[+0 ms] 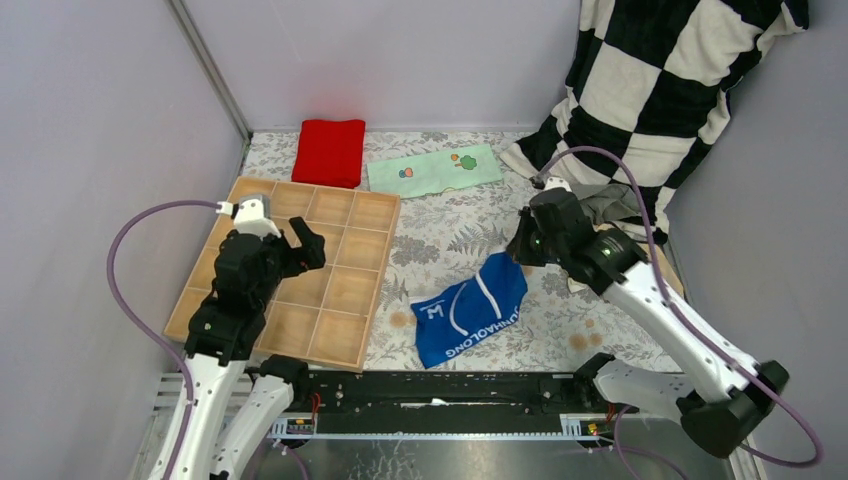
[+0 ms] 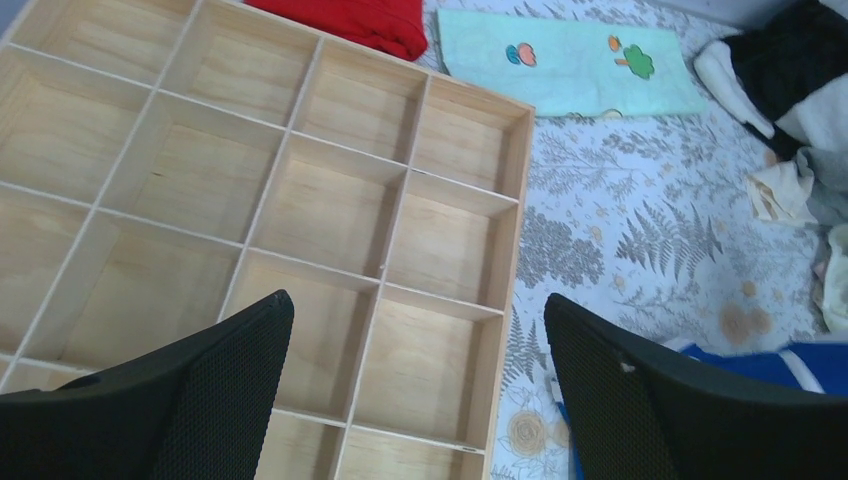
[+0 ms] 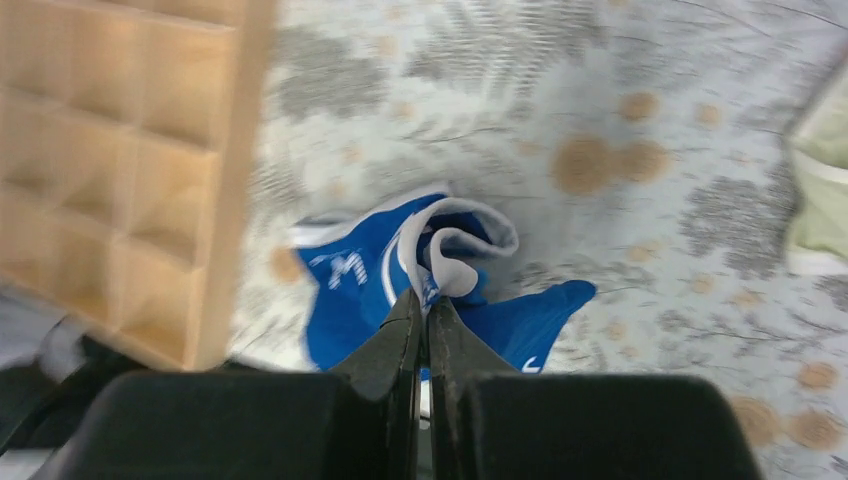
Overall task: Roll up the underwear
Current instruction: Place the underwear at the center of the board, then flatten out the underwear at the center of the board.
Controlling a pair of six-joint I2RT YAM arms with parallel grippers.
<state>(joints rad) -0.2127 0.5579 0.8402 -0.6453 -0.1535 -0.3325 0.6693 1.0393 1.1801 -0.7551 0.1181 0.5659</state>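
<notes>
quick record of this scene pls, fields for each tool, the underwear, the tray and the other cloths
left tool: open, holds nothing, over the wooden tray
right tool: shut, pinching an edge of the blue underwear
blue underwear: hanging from the right tool, not rolled, right of the tray
wooden tray: grid of compartments, left side of the table
red cloth: folded, beyond the tray's far edge
mint cloth: flat, right of the red cloth
checkered cloth: far right corner
</notes>
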